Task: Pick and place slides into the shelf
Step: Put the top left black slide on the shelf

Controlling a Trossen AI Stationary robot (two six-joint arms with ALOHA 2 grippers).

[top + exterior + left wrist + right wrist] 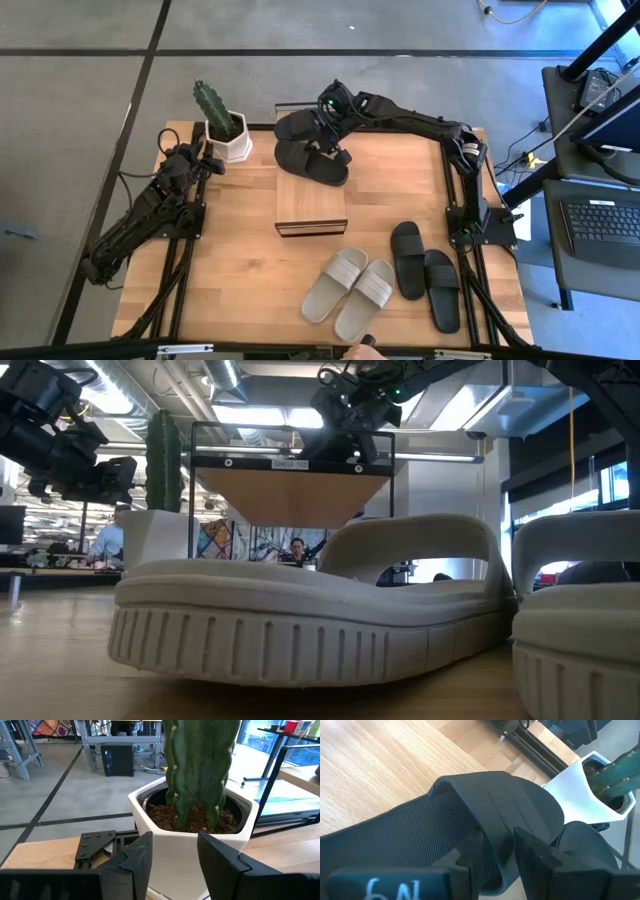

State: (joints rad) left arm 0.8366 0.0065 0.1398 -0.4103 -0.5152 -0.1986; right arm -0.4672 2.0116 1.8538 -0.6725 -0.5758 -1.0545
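Two black slides lie on the far end of the shelf's [311,205] wood plank top. My right gripper [335,140] [497,857] reaches in from the right and is shut on the nearer black slide [318,168]. The other black slide [295,125] [582,842] sits just beyond it, toward the cactus pot. A grey-beige pair [350,285] [310,620] and another black pair [425,272] lie soles down on the near part of the table. My left gripper [205,160] [175,855] is open and waits close to the cactus pot, touching nothing. My right gripper pinches the wide strap [495,805] of the nearer black slide at its edge, between the two fingers [470,860]. The fingers come slanting down from above and from the right. Whether the sole rests on the shelf top or hangs just above it, I cannot tell.
A white pot with a green cactus [225,130] [200,790] stands at the table's far left corner, beside the shelf's far end. Bare table lies left of the shelf [235,230]. Dark rails run along the table's edges [460,190]. People sit in the room beyond [105,540].
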